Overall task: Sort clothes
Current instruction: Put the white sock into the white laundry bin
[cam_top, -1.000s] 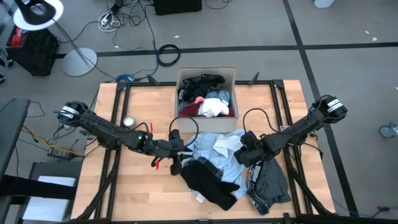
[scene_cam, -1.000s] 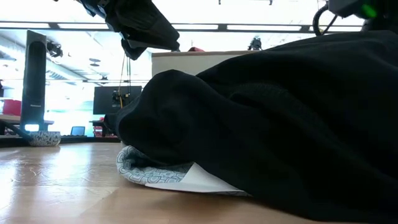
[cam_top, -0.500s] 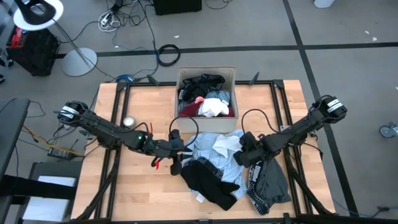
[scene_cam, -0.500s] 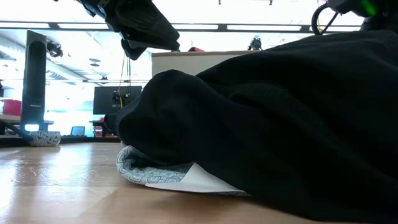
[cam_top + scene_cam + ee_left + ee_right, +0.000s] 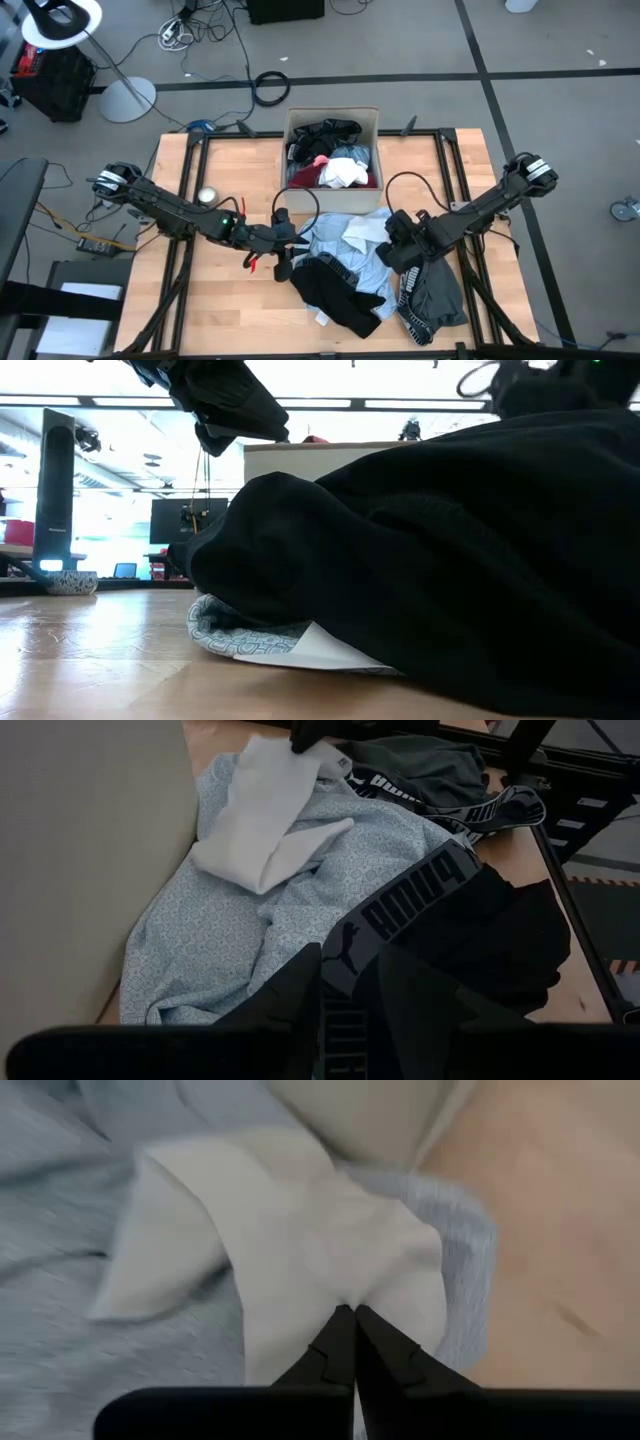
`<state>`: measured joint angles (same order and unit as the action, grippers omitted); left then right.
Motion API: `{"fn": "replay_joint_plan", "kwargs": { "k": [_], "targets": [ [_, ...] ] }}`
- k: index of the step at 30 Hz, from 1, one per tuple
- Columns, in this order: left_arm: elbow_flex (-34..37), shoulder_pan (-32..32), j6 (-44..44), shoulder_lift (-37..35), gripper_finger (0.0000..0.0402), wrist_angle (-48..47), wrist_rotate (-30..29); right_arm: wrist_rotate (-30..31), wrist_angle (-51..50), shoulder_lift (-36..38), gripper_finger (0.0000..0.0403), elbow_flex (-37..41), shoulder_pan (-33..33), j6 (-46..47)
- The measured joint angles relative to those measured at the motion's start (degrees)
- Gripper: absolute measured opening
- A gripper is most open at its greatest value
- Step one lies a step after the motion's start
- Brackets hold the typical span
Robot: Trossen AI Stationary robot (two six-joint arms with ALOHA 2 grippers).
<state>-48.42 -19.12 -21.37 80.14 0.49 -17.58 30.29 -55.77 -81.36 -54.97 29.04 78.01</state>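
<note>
White garment (image 5: 300, 1250): light, limp, likely to drape; pinched at a raised fold by closed right fingers (image 5: 352, 1342); left fingers (image 5: 350, 995) part open above black waistband (image 5: 400, 910).

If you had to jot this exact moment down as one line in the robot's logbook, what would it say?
right gripper: shut on white garment atop light blue garment | left gripper: at pile's edge by black garment | cardboard box: holds clothes

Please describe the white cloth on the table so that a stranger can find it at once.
Start at the cardboard box; just below it lies the light blue garment. The white cloth sits on it, pinched by the right tool, the pile's only plain white piece.
</note>
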Motion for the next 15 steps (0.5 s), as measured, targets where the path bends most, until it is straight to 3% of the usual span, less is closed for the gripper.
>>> {"fn": "replay_joint_plan", "kwargs": {
  "k": [7,15],
  "targets": [
    [0.0,0.0,0.6,0.0,0.0108,-0.3,0.0,7.4,-5.6,0.0,0.0,-10.4,-0.5,-7.9],
    [1.5,0.1,5.6,0.0,0.0108,2.0,-4.5,12.1,-3.2,0.0,0.0,-25.4,-7.1,-29.4]
  ]
}}
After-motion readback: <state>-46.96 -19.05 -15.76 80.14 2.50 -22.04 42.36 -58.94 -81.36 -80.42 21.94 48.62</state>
